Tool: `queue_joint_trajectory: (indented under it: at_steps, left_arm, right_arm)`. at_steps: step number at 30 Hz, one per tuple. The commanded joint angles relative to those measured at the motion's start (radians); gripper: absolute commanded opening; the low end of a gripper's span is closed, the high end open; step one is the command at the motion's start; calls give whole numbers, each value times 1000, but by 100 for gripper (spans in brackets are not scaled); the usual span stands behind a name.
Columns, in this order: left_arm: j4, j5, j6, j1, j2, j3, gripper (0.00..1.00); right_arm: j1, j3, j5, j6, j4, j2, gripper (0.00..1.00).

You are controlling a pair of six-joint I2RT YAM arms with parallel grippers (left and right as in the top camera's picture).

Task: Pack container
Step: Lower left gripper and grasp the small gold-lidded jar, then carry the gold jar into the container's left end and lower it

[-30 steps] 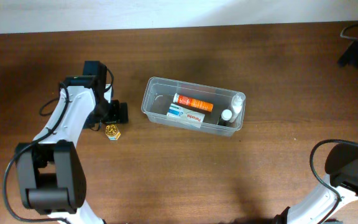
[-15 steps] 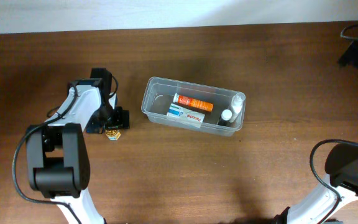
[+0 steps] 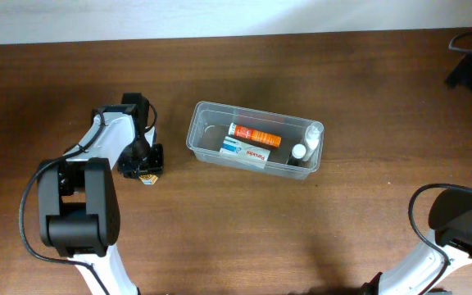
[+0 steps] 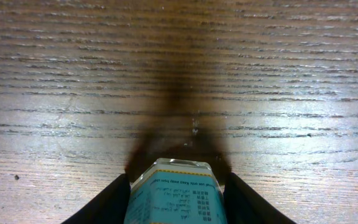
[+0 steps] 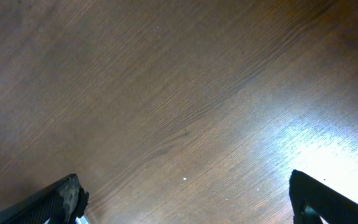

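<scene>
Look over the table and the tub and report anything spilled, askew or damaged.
Nothing stands out. The container holds an orange tube, a blue-and-white box and a white bottle, with no visible spill or damage. One small box is outside it on the table, gripped by the left fingers, simply not yet packed.

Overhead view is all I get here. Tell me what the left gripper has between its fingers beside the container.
Observer: The left wrist view shows a small box, its teal panel of fine print facing the camera, between the fingers of the left gripper.
Operator: Confirm the contact.
Observer: Both black fingers lie against its sides. It seems to sit on the table.
Operator: Report the right gripper.
Observer: The right wrist view shows the right gripper wide open over bare wood, holding nothing.
</scene>
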Motion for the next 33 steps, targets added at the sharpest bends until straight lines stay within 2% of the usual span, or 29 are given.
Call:
queue_joint_trajectory:
  at_steps: [1,4,10,17,26,33]
  left_arm:
    - [19,4,5,5,10,-6,45]
    - [24,6,5,3,10,19,39]
    - [-31,23,5,3,10,141,39]
    - [-166,23,5,-19,10,379,39]
    - [-246,23,126,-181,10,621,39]
    - [-242,-19,186,-326,14,634,39]
  right_arm:
    - [-3,15,9,1,0,-20,98]
    - [-3,15,9,1,0,-20,98]
    - [-3,15,9,1,0,-20,98]
    - [-3,15,9,1,0,-20,98]
    - [-3,15,9,1,-1,-20,98]
    - [-3,15,9,1,0,-20,98]
